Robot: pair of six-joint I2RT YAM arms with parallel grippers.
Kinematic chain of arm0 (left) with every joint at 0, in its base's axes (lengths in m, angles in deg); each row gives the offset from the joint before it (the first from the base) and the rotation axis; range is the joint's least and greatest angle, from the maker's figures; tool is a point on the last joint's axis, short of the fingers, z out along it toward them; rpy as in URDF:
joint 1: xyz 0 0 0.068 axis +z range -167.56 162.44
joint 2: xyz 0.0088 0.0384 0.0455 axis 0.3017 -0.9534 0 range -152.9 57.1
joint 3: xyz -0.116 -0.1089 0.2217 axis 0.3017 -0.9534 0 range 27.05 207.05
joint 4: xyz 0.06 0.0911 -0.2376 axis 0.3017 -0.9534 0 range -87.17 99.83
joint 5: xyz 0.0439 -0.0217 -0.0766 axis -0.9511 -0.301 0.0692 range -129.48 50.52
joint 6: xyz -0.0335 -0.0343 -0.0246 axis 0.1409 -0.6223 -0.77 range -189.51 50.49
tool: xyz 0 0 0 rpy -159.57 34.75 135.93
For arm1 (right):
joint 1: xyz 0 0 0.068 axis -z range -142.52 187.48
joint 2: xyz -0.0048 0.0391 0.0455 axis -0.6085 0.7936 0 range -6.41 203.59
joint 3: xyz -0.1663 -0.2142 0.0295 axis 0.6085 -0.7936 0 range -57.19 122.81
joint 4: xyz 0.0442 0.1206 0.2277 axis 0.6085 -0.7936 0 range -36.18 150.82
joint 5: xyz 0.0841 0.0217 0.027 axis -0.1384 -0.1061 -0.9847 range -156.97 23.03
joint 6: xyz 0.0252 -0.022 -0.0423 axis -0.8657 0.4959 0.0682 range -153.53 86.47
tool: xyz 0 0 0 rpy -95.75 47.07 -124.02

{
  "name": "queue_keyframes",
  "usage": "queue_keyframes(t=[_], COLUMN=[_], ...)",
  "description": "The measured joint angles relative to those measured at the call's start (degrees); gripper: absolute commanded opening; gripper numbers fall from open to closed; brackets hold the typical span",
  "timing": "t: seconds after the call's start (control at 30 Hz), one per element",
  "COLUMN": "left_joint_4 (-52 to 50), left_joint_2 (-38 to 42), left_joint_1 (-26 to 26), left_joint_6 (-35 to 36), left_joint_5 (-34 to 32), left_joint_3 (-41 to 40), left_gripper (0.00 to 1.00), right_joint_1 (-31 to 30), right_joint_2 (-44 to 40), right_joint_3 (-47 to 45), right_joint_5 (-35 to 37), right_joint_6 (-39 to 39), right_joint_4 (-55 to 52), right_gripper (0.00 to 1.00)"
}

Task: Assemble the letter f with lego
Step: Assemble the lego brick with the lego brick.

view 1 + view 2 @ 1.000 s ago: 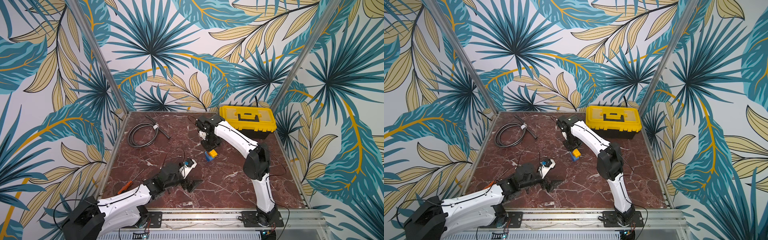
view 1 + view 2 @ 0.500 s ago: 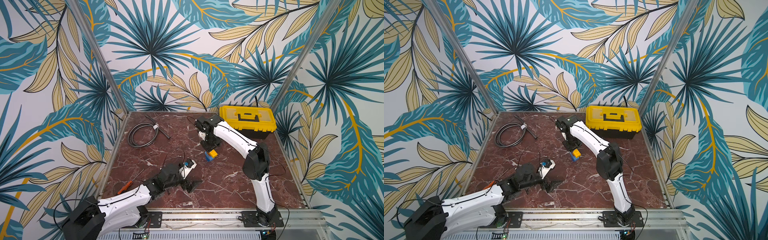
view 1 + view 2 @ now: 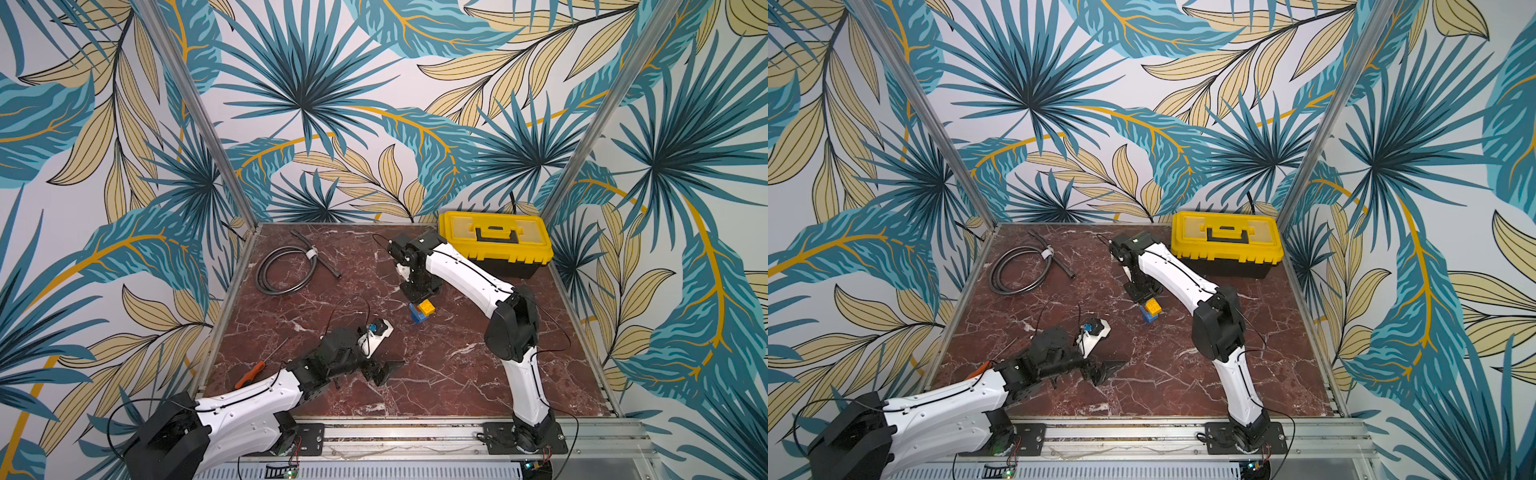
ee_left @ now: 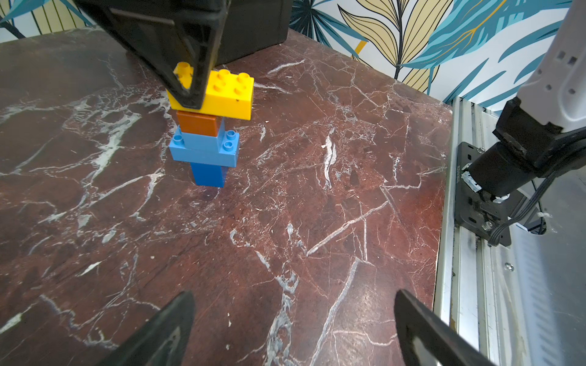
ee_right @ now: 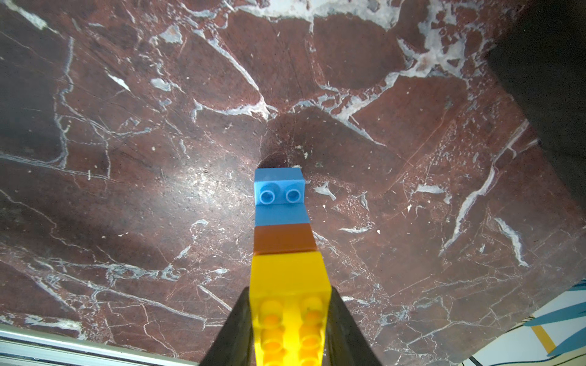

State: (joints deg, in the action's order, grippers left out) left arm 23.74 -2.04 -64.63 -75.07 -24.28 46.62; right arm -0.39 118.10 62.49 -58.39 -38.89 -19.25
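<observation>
Left fingers (image 4: pixel 165 329): spread wide and empty, low over the near part of the bench (image 3: pixel 457 374), well short of the bricks.
Screwdriver (image 3: pixel 249 374): by the near left edge, beside the left arm, not part of the job.
f (image 4: pixel 206 133): upright at mid-bench with its base on the marble, between the left fingers and the toolbox.
Stack, bottom up: dark blue brick (image 4: pixel 207 174), pale blue crossbar (image 4: pixel 203 153), pale blue square (image 4: pixel 198 138), orange piece (image 4: pixel 196 125), yellow bar (image 4: pixel 228 95) on top, jutting to one side.
Right fingers (image 5: pixel 234 336): closed from above on one end of the yellow bar.
Done: all five bricks look joined, and no gap shows under the yellow bar.
To do: probably only letting go and lifting clear without tipping the stack. Whether a last press is needed I cannot tell.
Hose (image 3: pixel 286 270): coiled at the far left, well apart.
Toolbox (image 3: pixel 494 245): shut, in the far right corner.
</observation>
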Motion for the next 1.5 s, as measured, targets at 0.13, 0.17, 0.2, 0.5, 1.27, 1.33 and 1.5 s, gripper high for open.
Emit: queue_keyframes(t=[0.13,0.17,0.2,0.5,1.27,1.33,1.5], left_joint_4=[0.00,0.00,0.00,0.00,0.00,0.00,0.00], left_joint_2=[0.00,0.00,0.00,0.00,-0.02,-0.02,-0.02], left_joint_1=[0.00,0.00,0.00,0.00,0.00,0.00,0.00], left_joint_6=[0.00,0.00,0.00,0.00,0.00,0.00,0.02], left_joint_5=[0.00,0.00,0.00,0.00,0.04,0.04,0.04], left_joint_3=[0.00,0.02,0.00,0.00,0.00,0.00,0.00], left_gripper=[0.99,0.99,0.99,0.99,0.99,0.99,0.99], right_joint_1=[-0.02,-0.04,-0.07,-0.17,-0.15,-0.09,0.04], right_joint_2=[-0.46,-0.52,-0.52,-0.52,2.80,3.15,3.39], right_joint_3=[-0.79,-1.05,-1.16,-1.29,3.15,3.69,3.93], right_joint_5=[0.07,0.17,0.26,0.63,0.02,-0.07,-0.31], right_joint_6=[-0.63,-0.85,-1.07,-1.70,-2.16,-2.16,-2.16], right_joint_4=[0.11,0.09,0.26,0.28,-3.41,-3.85,-4.11], right_gripper=[0.23,0.23,0.23,0.23,0.21,0.21,0.19])
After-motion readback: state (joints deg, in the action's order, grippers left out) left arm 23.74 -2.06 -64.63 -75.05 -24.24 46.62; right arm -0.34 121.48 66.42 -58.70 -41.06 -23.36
